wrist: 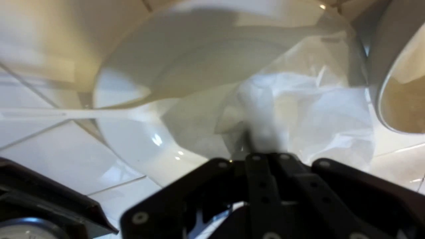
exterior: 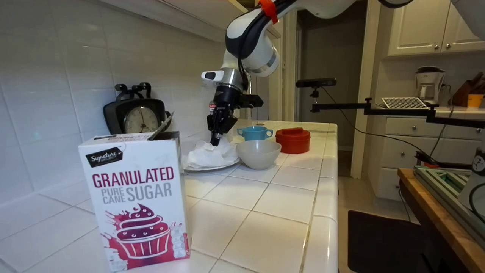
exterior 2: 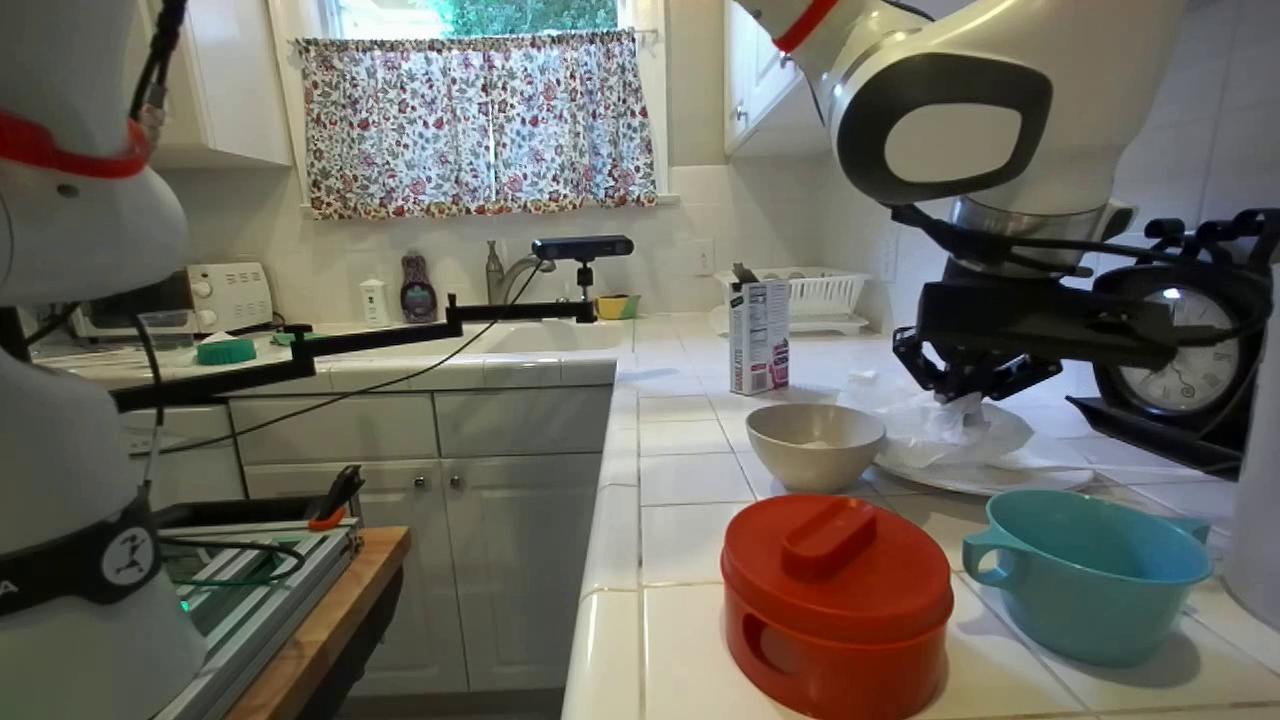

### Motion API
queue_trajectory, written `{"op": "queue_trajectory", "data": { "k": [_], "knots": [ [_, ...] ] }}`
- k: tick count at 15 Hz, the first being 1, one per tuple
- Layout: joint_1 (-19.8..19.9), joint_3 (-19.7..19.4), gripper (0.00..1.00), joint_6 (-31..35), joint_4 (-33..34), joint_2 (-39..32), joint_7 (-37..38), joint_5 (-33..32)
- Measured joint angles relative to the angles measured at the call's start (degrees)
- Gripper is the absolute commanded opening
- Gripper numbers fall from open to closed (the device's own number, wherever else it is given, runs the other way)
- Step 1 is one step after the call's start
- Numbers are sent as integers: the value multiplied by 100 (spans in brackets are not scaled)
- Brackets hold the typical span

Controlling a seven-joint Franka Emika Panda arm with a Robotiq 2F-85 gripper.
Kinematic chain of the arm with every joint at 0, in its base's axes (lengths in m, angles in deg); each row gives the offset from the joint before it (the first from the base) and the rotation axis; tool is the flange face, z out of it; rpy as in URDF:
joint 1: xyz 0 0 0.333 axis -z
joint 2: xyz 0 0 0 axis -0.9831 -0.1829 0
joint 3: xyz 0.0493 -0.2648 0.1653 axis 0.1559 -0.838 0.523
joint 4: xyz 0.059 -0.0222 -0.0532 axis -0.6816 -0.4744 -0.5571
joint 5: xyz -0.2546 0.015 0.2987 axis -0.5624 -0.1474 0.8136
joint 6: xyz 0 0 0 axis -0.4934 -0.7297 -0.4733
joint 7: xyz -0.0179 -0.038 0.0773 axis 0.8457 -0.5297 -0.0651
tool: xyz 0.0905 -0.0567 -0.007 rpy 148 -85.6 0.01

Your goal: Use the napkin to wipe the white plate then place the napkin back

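Note:
The white plate (exterior: 218, 168) lies flat on the tiled counter and also shows in an exterior view (exterior 2: 1050, 478) and in the wrist view (wrist: 132, 142). The crumpled white napkin (exterior: 204, 156) lies over part of it, also seen in an exterior view (exterior 2: 915, 440) and, toward the bowl side, in the wrist view (wrist: 318, 109). My gripper (exterior: 215, 142) points down over the plate, also in an exterior view (exterior 2: 960, 388). In the wrist view the gripper (wrist: 269, 154) has its fingers nearly together, with a bunched piece of napkin at the tips. The tips themselves are hidden by cloth.
A whitish bowl (exterior: 259, 156) stands against the plate's edge. A red lidded container (exterior 2: 840, 600) and a blue two-handled cup (exterior 2: 1095, 580) stand nearby. A sugar box (exterior: 140, 204) stands on the counter. A black clock (exterior: 138, 115) is by the wall.

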Motion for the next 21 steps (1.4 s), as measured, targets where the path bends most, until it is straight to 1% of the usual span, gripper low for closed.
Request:
{"op": "queue_trajectory", "data": {
  "k": [5, 9, 13, 15, 18, 21],
  "knots": [
    [42, -82, 0, -64, -17, 513, 303, 505],
    [45, -376, 0, -59, -110, 931, 649, 638],
    [40, -767, 0, -8, -459, 1401, 1028, 639],
    [28, -964, 0, 125, -717, 1641, 1250, 624],
    [-7, -1240, 0, 394, -1170, 1962, 1638, 496],
    [-86, -1487, 0, 874, -1607, 2160, 2155, 145]
  ]
}}
